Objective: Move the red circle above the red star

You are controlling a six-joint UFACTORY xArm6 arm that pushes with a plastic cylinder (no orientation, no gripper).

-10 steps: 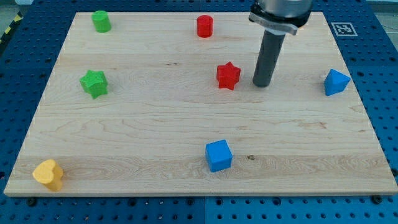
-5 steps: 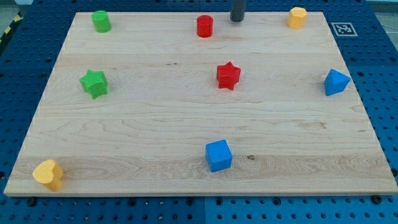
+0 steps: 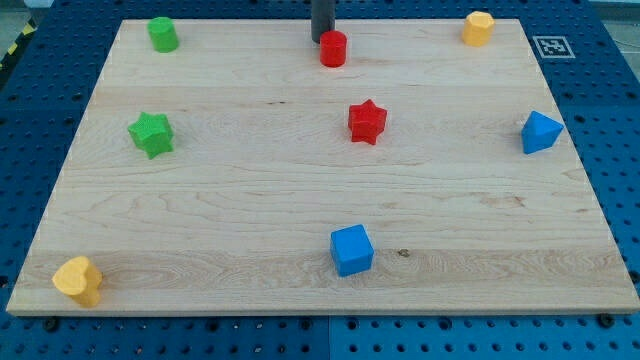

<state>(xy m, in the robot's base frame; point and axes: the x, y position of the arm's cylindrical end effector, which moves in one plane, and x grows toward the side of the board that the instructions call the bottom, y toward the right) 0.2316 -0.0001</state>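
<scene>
Red circle sits near the top edge of a pale wooden board, with my tip pressed against its upper-left side at the view's top. Only the lower stretch of the dark rod shows, running out of the frame above. The rod carries no fingers, so there is nothing to open or close; it simply butts the block.

Below the circle and slightly toward the view's right lies the red star, well apart from it, with bare wood between the two.

Around them the other blocks are scattered singly, none touching another. A green cylinder stands in the top left corner, and a green star lies below it near the left edge. A yellow block, its shape hard to make out, sits in the top right corner. A blue block with slanted faces rests at the right edge. A blue cube lies toward the bottom centre, and a yellow heart-like block sits in the bottom left corner.

No trays, bowls or bins appear; every block lies directly on the board, which rests on a blue perforated table. A small black-and-white marker sits off the board's top right corner.
</scene>
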